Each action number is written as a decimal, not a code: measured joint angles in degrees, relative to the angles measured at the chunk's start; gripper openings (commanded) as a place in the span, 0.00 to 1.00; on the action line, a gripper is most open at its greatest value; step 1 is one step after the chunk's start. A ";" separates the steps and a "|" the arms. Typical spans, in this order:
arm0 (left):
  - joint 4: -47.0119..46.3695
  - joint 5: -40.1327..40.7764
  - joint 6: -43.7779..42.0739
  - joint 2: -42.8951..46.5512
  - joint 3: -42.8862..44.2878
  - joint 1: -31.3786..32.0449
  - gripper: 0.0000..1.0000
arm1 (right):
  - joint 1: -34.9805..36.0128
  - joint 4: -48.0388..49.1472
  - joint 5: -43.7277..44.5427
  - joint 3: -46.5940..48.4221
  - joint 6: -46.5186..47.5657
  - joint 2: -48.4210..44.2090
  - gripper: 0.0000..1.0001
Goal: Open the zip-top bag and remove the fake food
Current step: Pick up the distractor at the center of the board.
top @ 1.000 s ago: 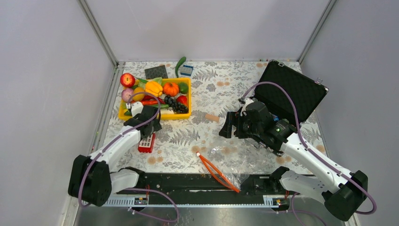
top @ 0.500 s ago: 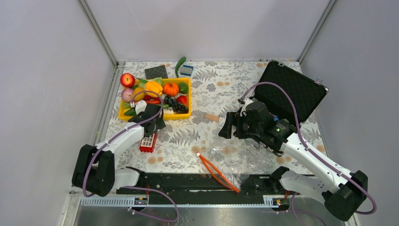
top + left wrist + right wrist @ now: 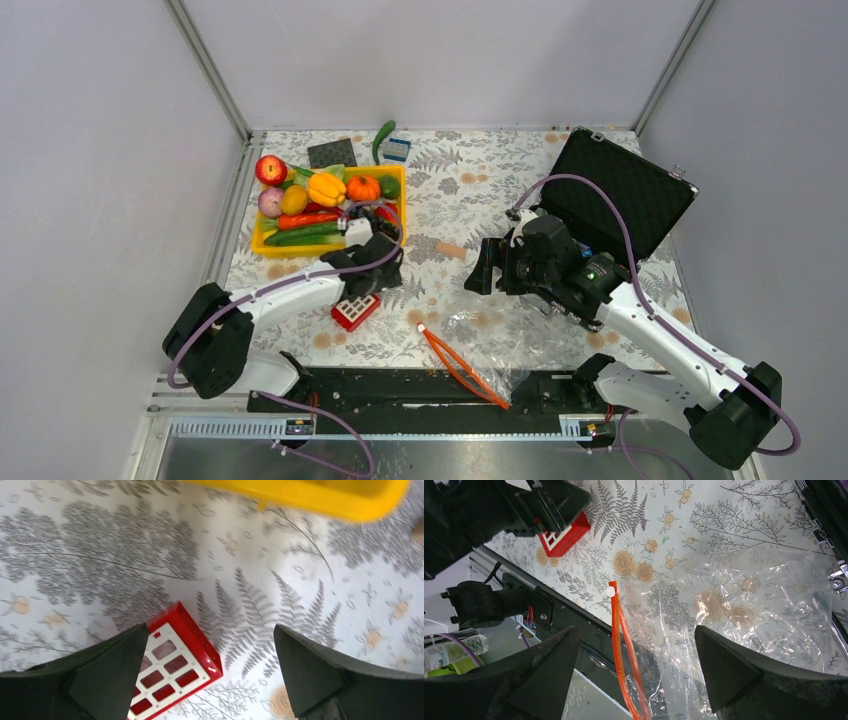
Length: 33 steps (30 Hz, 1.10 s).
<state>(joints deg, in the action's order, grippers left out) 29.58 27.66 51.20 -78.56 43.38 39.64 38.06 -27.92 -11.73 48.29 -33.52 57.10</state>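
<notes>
On the fern-printed table [image 3: 470,190], the open black hard case [image 3: 620,195] fills the far right corner, and both arms reach toward the middle. The yellow plastic tray [image 3: 404,200] sits far left. The glossy plastic fake food [image 3: 326,187] lies heaped in it: a red apple [image 3: 270,169], a yellow bell pepper and an orange pumpkin [image 3: 363,188] among green pieces.

The crinkly clear zip-top bag [image 3: 734,605] lies flat at the near edge, centre. Its red-orange zip strip [image 3: 460,365] runs diagonally down onto the black base rail. I see nothing inside it, so the emptying looks done or nearly so. The strip's 2 lips seem slightly parted, though the wrinkled film makes that hard to confirm.

The right gripper [image 3: 636,630] hangs above the bag with jaws spread wide, grasping nothing. The left gripper [image 3: 211,630] is equally released and empty. It sits just in front of the tray, over bare cloth, with a small red plastic rack [image 3: 175,665] with a white grid face under its left finger.

The step in hand is probably picking up the small red rack with the left gripper. To do it well:
- Keep the right gripper still over the film until the rack is held.
- Line up the left gripper with the rack before closing, so neither finger drags it.
- If the rack shifts, open and line up again rather than pinching it askew.
</notes>
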 measured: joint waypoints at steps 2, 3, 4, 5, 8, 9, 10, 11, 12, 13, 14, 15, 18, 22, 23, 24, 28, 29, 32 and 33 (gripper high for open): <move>1.20 -0.76 1.09 -0.31 0.90 2.86 0.98 | 0.00 0.00 0.00 -0.02 -0.02 0.00 0.93; 1.66 -1.20 1.36 -0.15 1.03 3.74 0.98 | 0.00 0.00 0.00 -0.04 -0.04 0.00 0.93; 2.34 -1.64 1.60 0.24 1.05 4.33 0.99 | 0.00 -0.02 -0.02 -0.07 -0.04 -0.02 0.93; 3.43 -1.99 1.81 1.01 1.03 4.48 0.99 | 0.00 0.00 -0.02 -0.11 -0.07 -0.07 0.93; 6.01 -1.73 2.12 5.42 0.26 4.44 0.98 | 0.00 -0.02 0.00 -0.33 -0.24 -0.28 0.93; 7.06 -1.46 2.25 7.72 -0.22 4.37 0.99 | 0.00 0.00 0.00 -0.39 -0.26 -0.37 0.93; 8.11 -1.09 2.47 10.43 -0.85 4.37 0.98 | 0.00 0.02 0.00 -0.48 -0.28 -0.39 0.93; 8.63 -0.85 2.73 11.76 -1.18 4.37 0.98 | 0.00 0.02 -0.02 -0.57 -0.39 -0.39 0.93; 9.03 -0.61 3.10 13.35 -1.79 4.28 0.98 | 0.00 0.04 -0.02 -0.72 -0.46 -0.37 0.93; 9.55 -0.48 3.58 14.45 -2.43 4.20 0.98 | 0.00 0.07 -0.09 -0.85 -0.61 -0.37 0.93; 9.94 -0.46 4.17 14.88 -3.08 4.09 0.98 | 0.00 0.07 -0.28 -0.98 -0.72 -0.37 0.93; 10.16 -0.46 4.79 14.86 -3.80 3.89 0.98 | 0.00 0.09 -0.55 -1.07 -0.87 -0.35 0.93; 11.15 -0.61 6.78 13.03 -5.79 3.58 0.99 | 0.00 0.22 -1.46 -1.25 -1.14 -0.35 0.93; 10.08 -0.61 8.59 10.36 -6.49 3.52 0.99 | 0.00 0.37 -1.51 -1.25 -1.29 -0.35 0.93; 9.60 -0.66 8.72 9.94 -6.36 3.52 0.98 | 0.00 0.39 -1.51 -1.25 -1.29 -0.35 0.93; 9.22 -0.74 8.83 9.35 -6.03 3.52 0.99 | 0.00 0.42 -1.51 -1.25 -1.29 -0.37 0.93; 7.54 -1.64 9.25 6.97 -4.79 4.72 0.99 | 0.00 0.42 -1.53 -1.33 -1.31 -0.37 0.93; 7.26 -2.01 9.40 6.58 -4.61 5.55 0.99 | 0.00 0.39 -1.51 -1.36 -1.31 -0.37 0.93; 7.21 -3.63 10.32 4.70 -3.91 9.86 0.98 | 0.00 0.44 -1.53 -1.62 -1.38 -0.37 0.93; 7.26 -4.17 10.60 4.00 -3.72 11.34 0.98 | 0.00 0.42 -1.53 -1.73 -1.46 -0.37 0.93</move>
<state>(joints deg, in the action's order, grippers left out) 36.84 23.49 61.80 -74.56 39.66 50.98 38.06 -27.51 -13.26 46.57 -34.98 56.73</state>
